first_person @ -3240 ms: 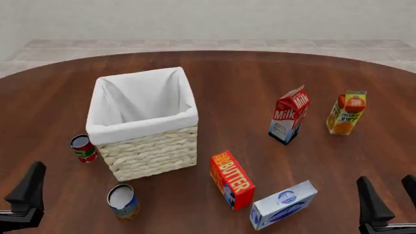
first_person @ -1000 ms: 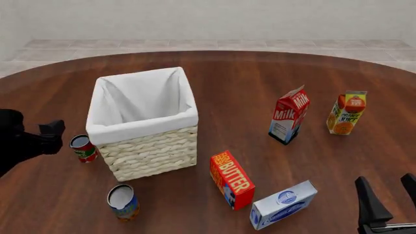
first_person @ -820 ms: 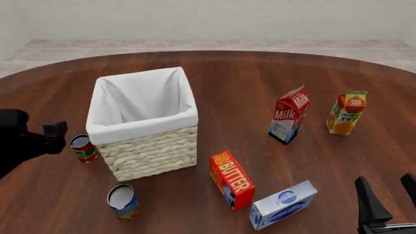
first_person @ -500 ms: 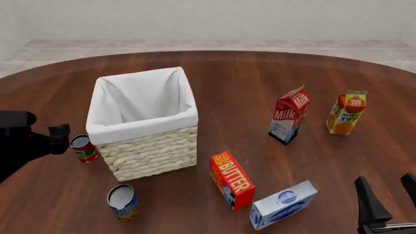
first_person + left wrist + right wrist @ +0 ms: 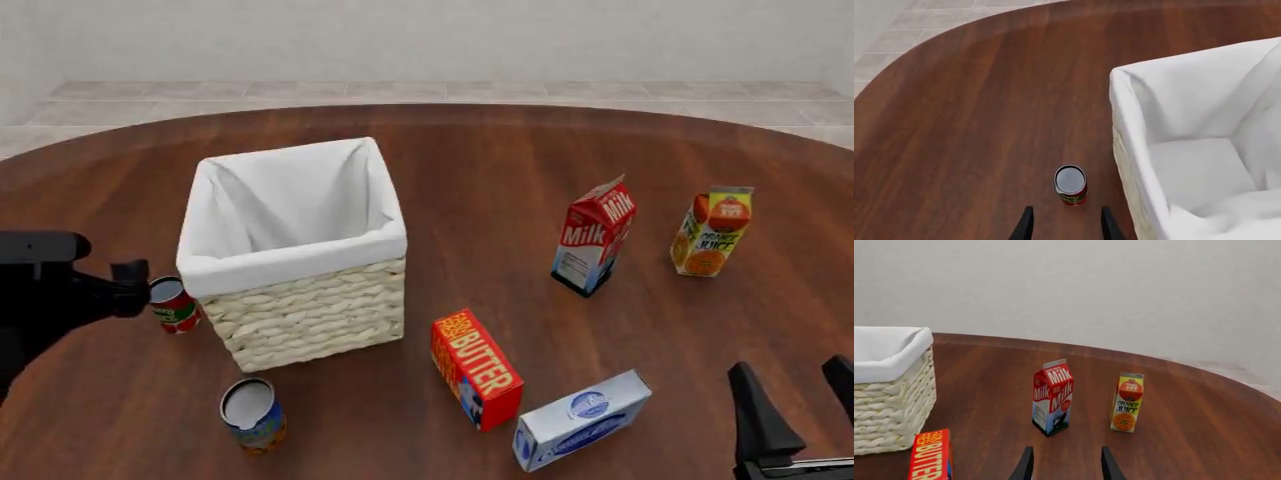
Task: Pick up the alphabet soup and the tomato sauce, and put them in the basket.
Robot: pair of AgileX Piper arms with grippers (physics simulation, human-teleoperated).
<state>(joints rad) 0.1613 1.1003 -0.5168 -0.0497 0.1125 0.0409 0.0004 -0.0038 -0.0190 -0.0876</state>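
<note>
Because the basket [image 5: 300, 300] is tall, stiff wicker with a soft cloth lining folded over its rim, anything going in must be lifted clear of that rim; it stands on the left half of the table [image 5: 534, 170], open-topped. Between basket and the tomato sauce the room is narrow. The left gripper [image 5: 1066, 227], fingers spread and empty, hangs just short of the tomato sauce [image 5: 1070, 184], which stands upright just beside the basket's left wall. I judge that can rigid, light, smooth-sided and likely slippery, best pinched across its label at mid-height. The alphabet soup [image 5: 252, 413] stands upright nearer the front, apart from the basket. The right gripper [image 5: 1065, 466] is parted, holding nothing.
</note>
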